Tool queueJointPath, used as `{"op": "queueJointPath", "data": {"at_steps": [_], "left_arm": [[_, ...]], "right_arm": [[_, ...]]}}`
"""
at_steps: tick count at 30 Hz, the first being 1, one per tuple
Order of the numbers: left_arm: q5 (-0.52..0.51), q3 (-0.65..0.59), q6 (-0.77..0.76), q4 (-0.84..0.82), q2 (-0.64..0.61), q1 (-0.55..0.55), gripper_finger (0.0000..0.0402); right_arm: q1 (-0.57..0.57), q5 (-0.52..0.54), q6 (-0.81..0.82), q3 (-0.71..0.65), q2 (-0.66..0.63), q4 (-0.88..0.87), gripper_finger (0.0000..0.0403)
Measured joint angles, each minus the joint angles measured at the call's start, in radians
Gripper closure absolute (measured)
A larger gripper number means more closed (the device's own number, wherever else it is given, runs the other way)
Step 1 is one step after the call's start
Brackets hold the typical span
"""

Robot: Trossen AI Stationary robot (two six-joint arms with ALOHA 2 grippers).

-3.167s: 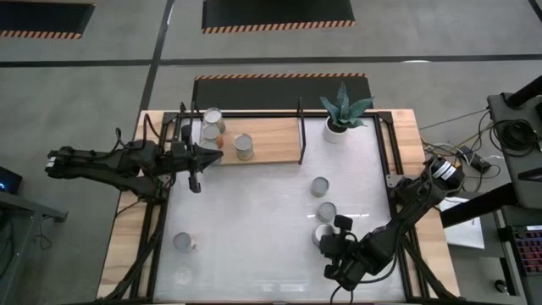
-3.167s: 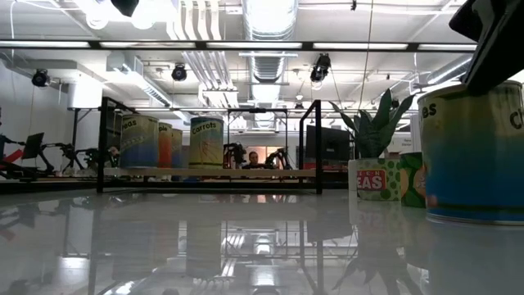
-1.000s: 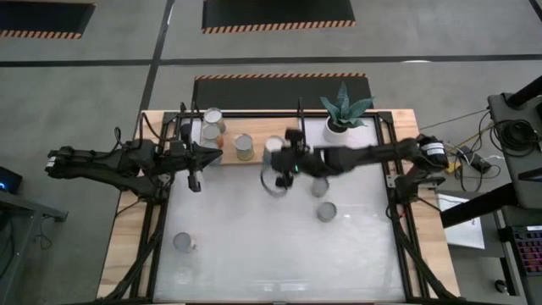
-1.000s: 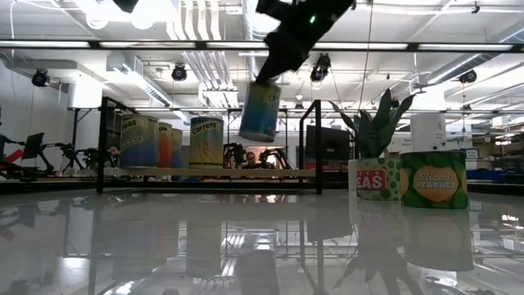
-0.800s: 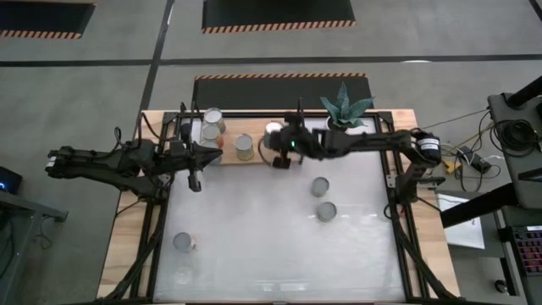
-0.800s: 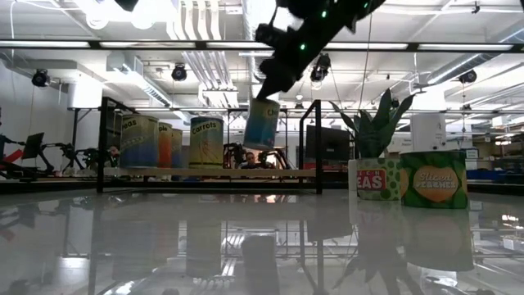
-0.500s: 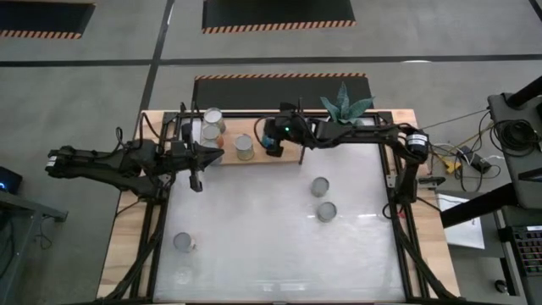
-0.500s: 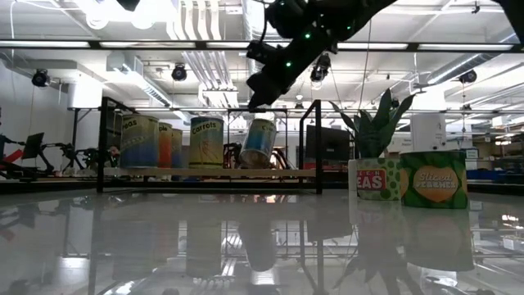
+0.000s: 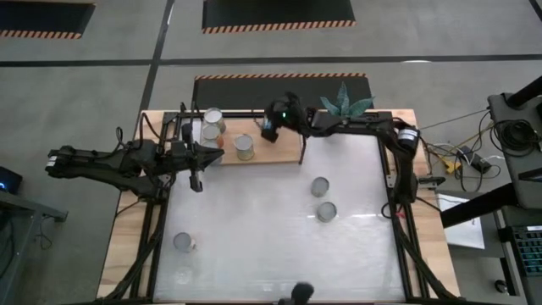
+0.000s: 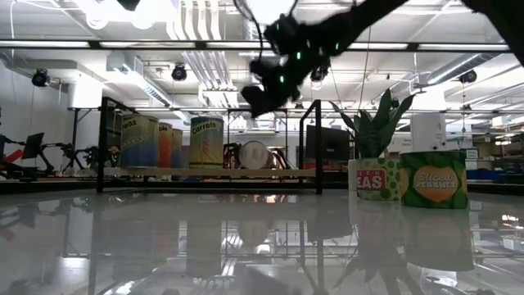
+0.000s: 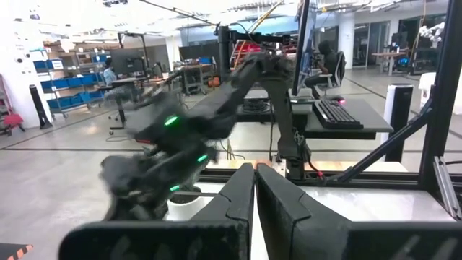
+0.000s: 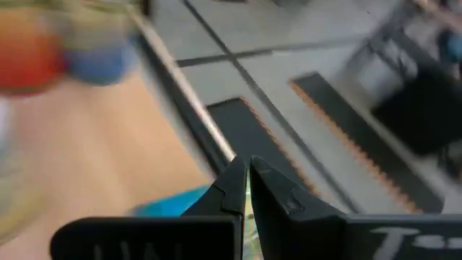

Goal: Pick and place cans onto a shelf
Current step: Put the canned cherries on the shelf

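both jaws closed, empty | cans (image 9: 244,146): eight | shelf (image 9: 279,151): one

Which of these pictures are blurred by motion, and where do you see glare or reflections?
Right wrist view: strongly smeared, the light wooden shelf board and a blue-orange can only streaks. Low view: the dark right arm is blurred; the glossy white tabletop mirrors the ceiling lights. Left wrist view: the far arm is blurred, the near fingers sharp. High view: sharp, faint glare on the tabletop.
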Motion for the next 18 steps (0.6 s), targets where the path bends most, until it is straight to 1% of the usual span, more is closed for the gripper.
{"op": "queueJointPath", "data": {"at_steps": [2, 5, 11, 18], "left_arm": [[0.000, 0.000, 0.000, 0.000, 0.000, 0.000, 0.0402], [0.000, 0.000, 0.000, -0.001, -0.001, -0.001, 0.0402], [0.000, 0.000, 0.012, -0.002, -0.001, -0.001, 0.0402], [0.000, 0.000, 0.014, 0.000, -0.001, -0.001, 0.0402]], "right_arm": [[-0.048, -0.032, 0.072, 0.000, 0.038, 0.004, 0.0395], [-0.082, -0.078, 0.089, 0.004, 0.079, 0.016, 0.0395], [-0.067, -0.079, 0.046, 0.002, 0.080, -0.018, 0.0395], [-0.034, -0.089, 0.069, 0.010, 0.040, -0.123, 0.0395]]}}
